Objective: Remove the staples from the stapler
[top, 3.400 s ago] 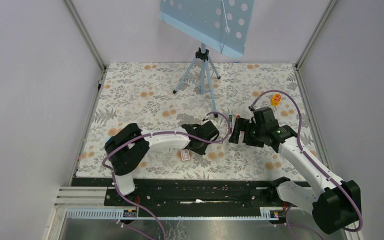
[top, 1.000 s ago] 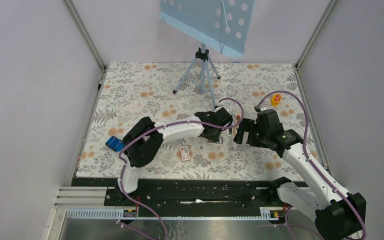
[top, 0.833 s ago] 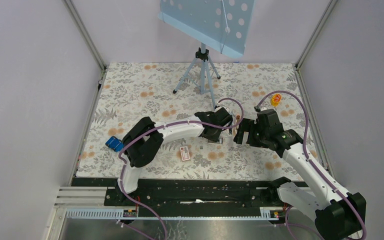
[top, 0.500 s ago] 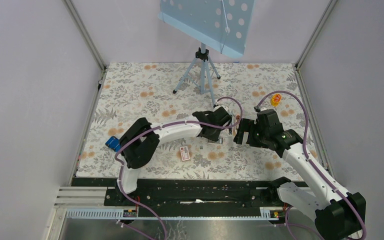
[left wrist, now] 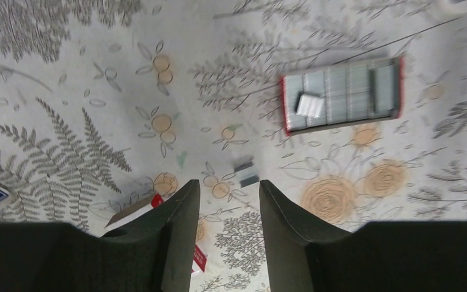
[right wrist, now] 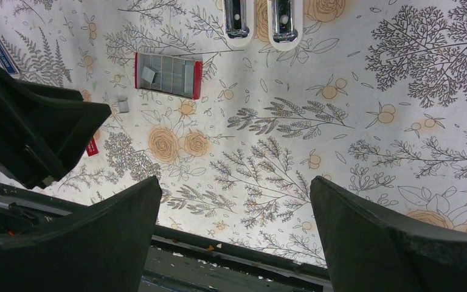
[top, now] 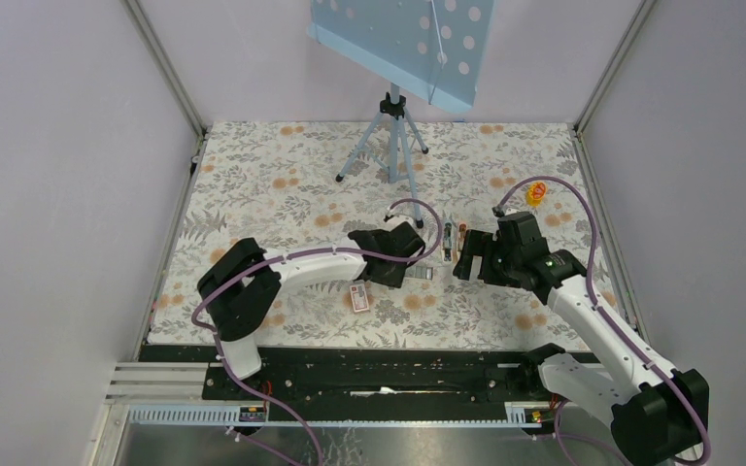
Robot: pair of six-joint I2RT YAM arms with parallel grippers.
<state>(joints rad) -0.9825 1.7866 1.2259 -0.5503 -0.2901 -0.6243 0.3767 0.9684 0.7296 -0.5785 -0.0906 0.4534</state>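
Retreated from the red-rimmed tray, left claw [left wrist: 229, 190] hangs spread, empty; right claw [right wrist: 234, 188] gapes, stapler partly cropped.

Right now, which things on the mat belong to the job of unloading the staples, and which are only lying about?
Belong to the job:
- narrow pale pink stapler with grey metal inside
- short silvery-grey staple pieces
- open red-rimmed tray of staples

Only lying about:
- small red-and-white box
- yellow-orange round object
- tripod holding a pale blue perforated panel
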